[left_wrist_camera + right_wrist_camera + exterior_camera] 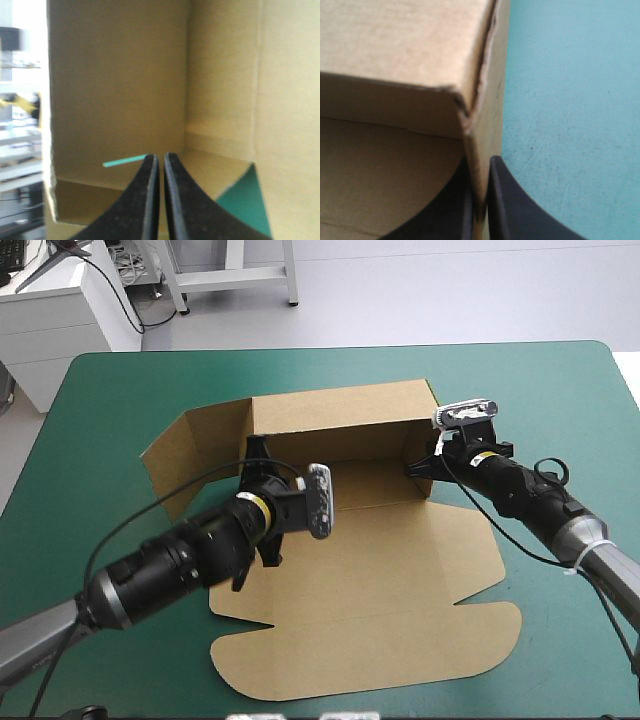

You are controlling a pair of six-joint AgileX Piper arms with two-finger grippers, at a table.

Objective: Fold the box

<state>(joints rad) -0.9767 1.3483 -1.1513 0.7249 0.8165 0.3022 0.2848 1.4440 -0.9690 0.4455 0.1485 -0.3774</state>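
**Right jaws clamping the side wall while the box (400, 580) is standing half raised**

The right jaws are gripping the near end of the box's right side wall (492, 90). One black finger is sitting inside the wall and one outside, with the board's edge running up between them. The left jaws are resting together with nothing visible between them, pointing into the inner far-left corner at the foot of the back wall (340, 420). Whether their tips are pressing on the board cannot be told.

The brown box is lying in the middle of the teal-green counter (120, 390). Its back wall and right wall are standing, the left side flap (190, 455) is leaning outward, and the broad front panel (380, 640) is lying flat toward the near edge.

The step in hand is probably squaring the raised walls before the left flap is brought up. Doing it well likely calls for:

- Keeping the right clamp firm, so the wall is holding upright on its crease rather than bowing.
- Bearing the left jaws down on the floor panel near the corner, so the sheet is neither sliding nor lifting.
- Turning the left flap along its score line, not dragging it.

Pulling sideways on the clamped wall risks splaying the corner or toppling the back wall.
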